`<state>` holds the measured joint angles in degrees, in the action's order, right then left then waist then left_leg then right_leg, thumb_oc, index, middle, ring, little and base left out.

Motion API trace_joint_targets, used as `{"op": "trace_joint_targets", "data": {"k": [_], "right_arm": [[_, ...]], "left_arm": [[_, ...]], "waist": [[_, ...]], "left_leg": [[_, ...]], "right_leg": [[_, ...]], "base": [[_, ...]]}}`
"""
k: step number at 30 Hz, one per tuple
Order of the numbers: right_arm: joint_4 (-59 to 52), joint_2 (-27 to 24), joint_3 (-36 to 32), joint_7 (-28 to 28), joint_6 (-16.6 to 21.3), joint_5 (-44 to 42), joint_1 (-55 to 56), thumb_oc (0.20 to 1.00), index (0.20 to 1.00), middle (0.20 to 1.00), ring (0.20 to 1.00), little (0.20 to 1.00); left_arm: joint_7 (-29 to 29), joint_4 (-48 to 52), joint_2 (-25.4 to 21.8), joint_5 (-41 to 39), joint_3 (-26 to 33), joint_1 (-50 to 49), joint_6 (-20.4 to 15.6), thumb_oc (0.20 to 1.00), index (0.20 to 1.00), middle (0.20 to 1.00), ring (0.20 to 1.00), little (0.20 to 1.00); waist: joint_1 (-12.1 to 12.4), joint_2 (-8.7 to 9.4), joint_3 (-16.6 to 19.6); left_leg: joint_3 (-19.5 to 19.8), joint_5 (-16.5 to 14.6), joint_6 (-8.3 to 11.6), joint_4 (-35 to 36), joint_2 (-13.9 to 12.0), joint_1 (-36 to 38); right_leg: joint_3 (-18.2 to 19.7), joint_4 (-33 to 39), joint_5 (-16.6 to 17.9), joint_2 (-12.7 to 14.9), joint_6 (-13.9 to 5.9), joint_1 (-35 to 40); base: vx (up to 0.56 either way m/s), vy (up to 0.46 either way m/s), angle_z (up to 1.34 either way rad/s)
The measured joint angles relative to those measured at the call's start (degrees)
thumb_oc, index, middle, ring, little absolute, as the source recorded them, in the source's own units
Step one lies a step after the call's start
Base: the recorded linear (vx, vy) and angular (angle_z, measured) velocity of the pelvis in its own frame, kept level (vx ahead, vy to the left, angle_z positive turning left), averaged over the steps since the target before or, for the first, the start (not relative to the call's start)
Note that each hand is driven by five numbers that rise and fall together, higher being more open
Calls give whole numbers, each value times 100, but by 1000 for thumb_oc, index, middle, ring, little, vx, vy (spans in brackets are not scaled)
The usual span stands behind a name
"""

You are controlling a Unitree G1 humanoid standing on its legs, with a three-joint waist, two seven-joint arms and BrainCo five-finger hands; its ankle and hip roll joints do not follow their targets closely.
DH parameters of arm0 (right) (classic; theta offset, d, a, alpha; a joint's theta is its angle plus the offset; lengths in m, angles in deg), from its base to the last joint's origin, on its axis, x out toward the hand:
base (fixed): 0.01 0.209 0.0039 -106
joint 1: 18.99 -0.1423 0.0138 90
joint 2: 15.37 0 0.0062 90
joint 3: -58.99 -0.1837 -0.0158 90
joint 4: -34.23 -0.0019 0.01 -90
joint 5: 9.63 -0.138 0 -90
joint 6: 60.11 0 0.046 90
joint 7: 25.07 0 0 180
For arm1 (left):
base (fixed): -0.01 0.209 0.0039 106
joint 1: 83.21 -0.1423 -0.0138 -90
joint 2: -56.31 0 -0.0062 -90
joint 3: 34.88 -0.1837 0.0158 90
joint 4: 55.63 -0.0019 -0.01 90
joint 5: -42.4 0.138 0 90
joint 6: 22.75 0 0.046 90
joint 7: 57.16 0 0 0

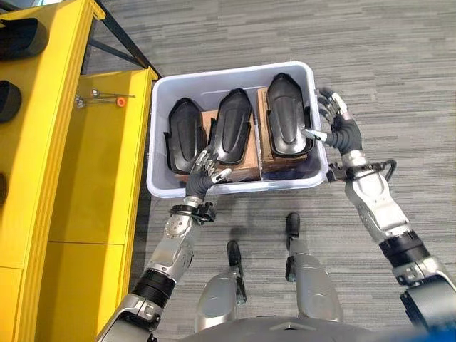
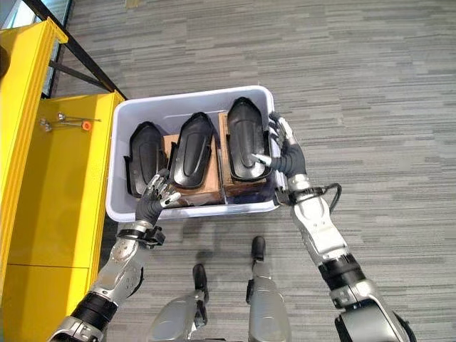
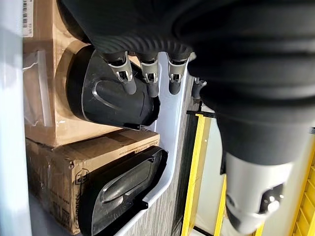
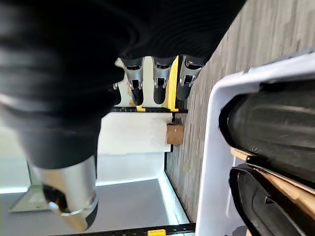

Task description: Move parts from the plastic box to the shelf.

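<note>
A pale plastic box [image 1: 228, 74] stands on the floor and holds three black moulded parts side by side: the left part [image 1: 184, 134], the middle part [image 1: 234, 127] and the right part [image 1: 286, 114]. They rest on brown cardboard boxes [image 3: 49, 98]. My left hand [image 1: 203, 173] hovers open over the box's near rim, fingers spread towards the left and middle parts. My right hand [image 1: 340, 127] is open at the box's right rim [image 4: 216, 147], its thumb reaching in by the right part's edge. Neither hand holds anything.
A yellow shelf [image 1: 43, 142] stands to the left of the box, close to its left wall. Dark parts [image 1: 20, 37] lie on its upper level, and small metal tools [image 1: 107, 98] on its lower board. Grey carpet surrounds the box.
</note>
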<state>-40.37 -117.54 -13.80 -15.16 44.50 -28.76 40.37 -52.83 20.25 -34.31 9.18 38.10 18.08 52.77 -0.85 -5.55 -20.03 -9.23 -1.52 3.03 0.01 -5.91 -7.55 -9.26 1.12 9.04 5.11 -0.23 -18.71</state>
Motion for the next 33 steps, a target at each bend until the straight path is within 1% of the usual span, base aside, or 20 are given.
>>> {"op": "trace_joint_targets", "data": {"k": [1, 3, 6, 8, 10, 12, 16, 20, 21, 23, 25, 33], "right_arm": [[328, -22, 46, 88, 3, 32, -263, 1000, 1000, 1000, 1000, 1000], [584, -66, 28, 248, -5, 31, -545, 1000, 1000, 1000, 1000, 1000], [1358, -247, 176, 410, -18, 27, -1122, 1000, 1000, 1000, 1000, 1000], [1552, -403, 126, 578, -26, 28, -1362, 1000, 1000, 1000, 1000, 1000], [1726, -451, 146, 615, -35, 33, -1476, 1000, 1000, 1000, 1000, 1000], [2325, -567, 144, 673, -70, 25, -1820, 1000, 1000, 1000, 1000, 1000], [2744, -711, 148, 806, -136, 15, -2021, 1000, 1000, 1000, 1000, 1000], [3177, -737, 284, 795, -171, -64, -2254, 1000, 1000, 1000, 1000, 1000], [3418, -796, 393, 777, -191, -188, -2471, 1000, 1000, 1000, 1000, 1000], [3462, -819, 404, 740, -186, -334, -2536, 1000, 1000, 1000, 1000, 1000], [3650, -821, 545, 649, -221, -491, -2589, 1000, 1000, 1000, 1000, 1000], [4158, -747, 991, 541, -306, -490, -2758, 1000, 1000, 1000, 1000, 1000]], "left_arm": [[26, 5, 0, -1, -16, 74, -10, 1000, 1000, 1000, 1000, 1000], [94, 147, -2, -19, -21, 125, -48, 1000, 1000, 1000, 1000, 1000], [102, 295, -20, -177, -98, 110, -99, 1000, 1000, 1000, 1000, 1000], [100, 480, -23, -220, -134, 70, -165, 1000, 1000, 1000, 1000, 1000], [98, 478, -52, -229, -177, -7, -164, 1000, 1000, 1000, 1000, 1000], [86, 484, -184, -229, -409, 43, -165, 1000, 1000, 1000, 1000, 1000], [78, 481, -215, -244, -517, 11, -159, 1000, 1000, 1000, 1000, 1000], [80, 512, -226, -370, -512, 12, -163, 1000, 1000, 1000, 1000, 1000], [77, 566, -244, -390, -525, 14, -168, 1000, 1000, 1000, 1000, 1000], [78, 565, -245, -441, -529, 42, -161, 1000, 1000, 1000, 1000, 1000], [69, 565, -248, -442, -542, 24, -158, 1000, 1000, 1000, 1000, 1000], [66, 567, -268, -447, -562, 46, -159, 1000, 1000, 1000, 1000, 1000]], "waist": [[24, -8, -3], [125, -82, -59], [240, -173, -111], [334, -207, -127], [371, -218, -135], [379, -277, -181], [402, -319, -229], [457, -334, -266], [441, -343, -271], [463, -362, -383], [496, -371, -394], [538, -368, -409]], "left_leg": [[27, 8, 6, -12, 0, -60], [53, 38, 11, -5, -2, -141], [84, 48, 13, -9, 19, -172], [99, 64, 24, -7, 44, -292], [133, 78, 21, -7, 69, -340], [134, 82, 18, -4, 111, -356], [141, 82, 17, 4, 153, -361], [133, 95, -2, 5, 170, -425], [126, 106, -5, -1, 189, -553], [137, 138, -2, 8, 195, -571], [136, 138, -2, 8, 195, -572], [173, 165, 5, -3, 197, -742]], "right_leg": [[-12, 0, 13, 0, 7, -47], [-74, 0, 30, 12, 14, -91], [-97, -1, 30, 38, 9, -106], [-97, -2, 45, 60, -3, -219], [-110, -6, 50, 88, 1, -258], [-109, -7, 67, 127, -22, -272], [-103, -8, 69, 168, -30, -283], [-99, -11, 80, 184, -49, -357], [-87, -24, 84, 206, -54, -489], [-89, -23, 126, 210, -52, -507], [-89, -23, 126, 210, -52, -508], [-104, -25, 148, 214, -42, -654]], "base": [[-3, -14, 14], [-9, -15, 15], [-6, -9, 5], [-8, 8, 7], [-11, 16, 6], [0, 0, 0], [-14, 13, 1], [-36, 8, -1], [0, 0, 0], [-19, 0, 1], [-33, 2, 0], [-14, -2, 2]]}}
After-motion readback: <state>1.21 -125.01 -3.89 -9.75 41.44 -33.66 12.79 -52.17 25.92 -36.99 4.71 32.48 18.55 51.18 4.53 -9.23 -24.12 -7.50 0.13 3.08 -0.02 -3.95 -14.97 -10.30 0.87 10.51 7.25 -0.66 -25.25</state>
